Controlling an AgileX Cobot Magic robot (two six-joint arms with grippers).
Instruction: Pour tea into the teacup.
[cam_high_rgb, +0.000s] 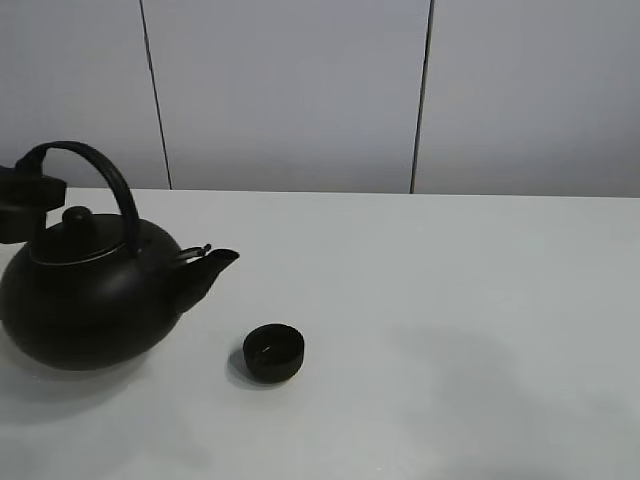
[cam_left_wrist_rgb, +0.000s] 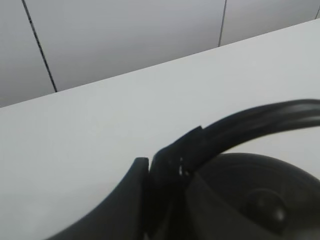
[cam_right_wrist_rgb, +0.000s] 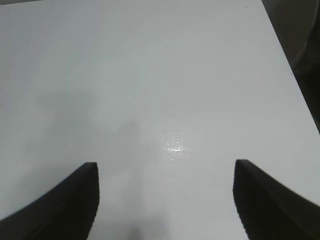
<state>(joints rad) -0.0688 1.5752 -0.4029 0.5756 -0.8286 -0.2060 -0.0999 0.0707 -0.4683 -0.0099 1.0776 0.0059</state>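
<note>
A big black teapot (cam_high_rgb: 90, 300) with an arched handle (cam_high_rgb: 105, 175) is held just above the white table (cam_high_rgb: 450, 300) at the left, its spout (cam_high_rgb: 215, 262) pointing right. My left gripper (cam_high_rgb: 28, 192) is at the far left edge, shut on the handle's rear end; the left wrist view shows it (cam_left_wrist_rgb: 157, 167) clamped on the handle (cam_left_wrist_rgb: 260, 117) above the lid (cam_left_wrist_rgb: 265, 205). The small black teacup (cam_high_rgb: 273, 352) sits on the table, to the front right of the spout and apart from it. The tea is out of view. My right gripper (cam_right_wrist_rgb: 166, 167) hangs open over bare table.
A grey panelled wall (cam_high_rgb: 290, 90) runs behind the table's far edge. In the right wrist view, the table's edge (cam_right_wrist_rgb: 287, 60) runs along one side with darkness beyond it.
</note>
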